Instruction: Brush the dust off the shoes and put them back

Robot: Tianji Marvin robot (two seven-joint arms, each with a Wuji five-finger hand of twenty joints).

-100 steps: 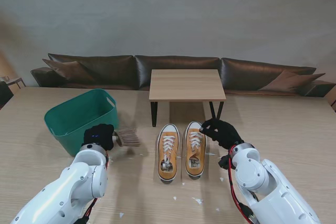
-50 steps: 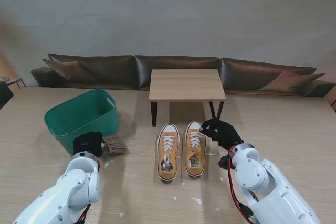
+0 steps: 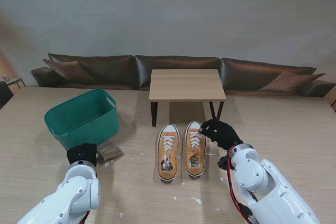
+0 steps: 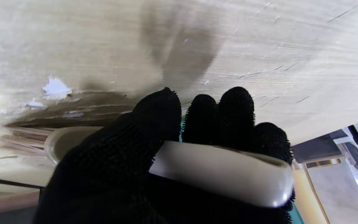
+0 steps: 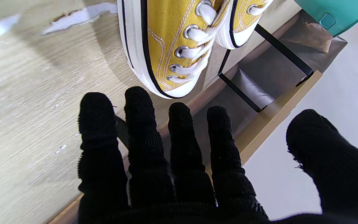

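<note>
Presently, item by item. My left hand (image 3: 82, 153) is clenched around the brush (image 3: 109, 151), its bristles over the tabletop (image 3: 294, 129) just beside the green basket (image 3: 79, 116), toward the left edge. My right hand (image 3: 220, 132) is released, fingers (image 5: 179, 133) spread, next to the toe of the right shoe (image 3: 195, 149). The left shoe (image 3: 168, 152) stands alongside it, mid-tabletop. White scraps (image 3: 198, 200) lie nearer to me.
</note>
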